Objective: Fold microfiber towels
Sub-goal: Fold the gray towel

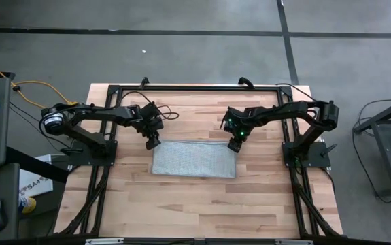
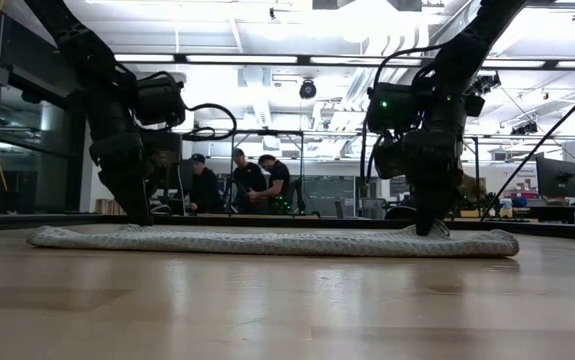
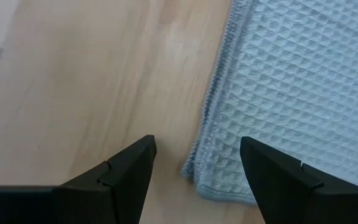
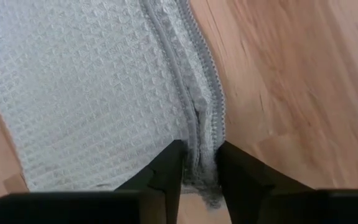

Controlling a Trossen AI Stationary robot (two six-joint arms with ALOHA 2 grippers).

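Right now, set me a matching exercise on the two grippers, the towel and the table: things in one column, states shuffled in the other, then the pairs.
Things:
1. left gripper
2. right gripper
3. microfiber towel
4. table

States:
A. lies folded flat, grey-white
B. fingers pinching the towel's edge at a corner
C. bare light wood
D. fingers spread wide astride a towel corner, not gripping

Pairs: 1-D, 2-B, 3-A, 4-C

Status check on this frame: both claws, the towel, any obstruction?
Right claw pinching towel edge at far right corner. Left claw open, straddling far left corner, no grip. Towel folded, flat on table. Nothing in the way.
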